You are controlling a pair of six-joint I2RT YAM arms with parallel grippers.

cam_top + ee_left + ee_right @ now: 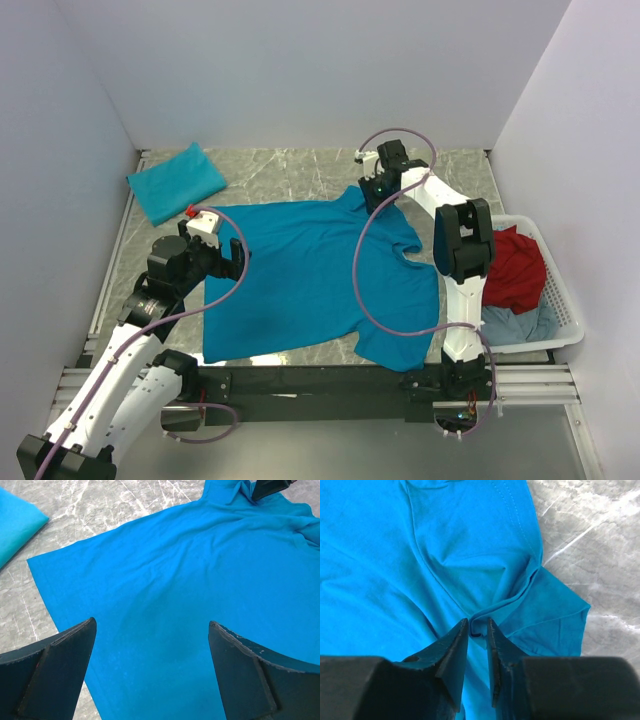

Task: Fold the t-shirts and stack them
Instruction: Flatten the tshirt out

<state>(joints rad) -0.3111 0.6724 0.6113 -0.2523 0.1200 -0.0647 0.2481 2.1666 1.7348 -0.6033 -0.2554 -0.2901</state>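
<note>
A bright teal t-shirt (310,270) lies spread flat on the marble table, collar toward the back right. My right gripper (378,190) is down at its far sleeve by the collar. In the right wrist view the right gripper (477,625) is closing on a small raised fold of the t-shirt (445,555), where the sleeve (550,605) meets the body. My left gripper (238,260) hovers over the shirt's left part. Seen from the left wrist, this gripper (152,625) stands wide open, with only flat t-shirt (175,580) beneath it. A second, folded t-shirt (175,182) rests at the back left.
A white basket (565,310) stands at the right table edge, holding a red garment (515,270) and a grey-blue one (515,325). White walls close in the table on three sides. The folded t-shirt (15,525) shows at the left wrist view's upper left.
</note>
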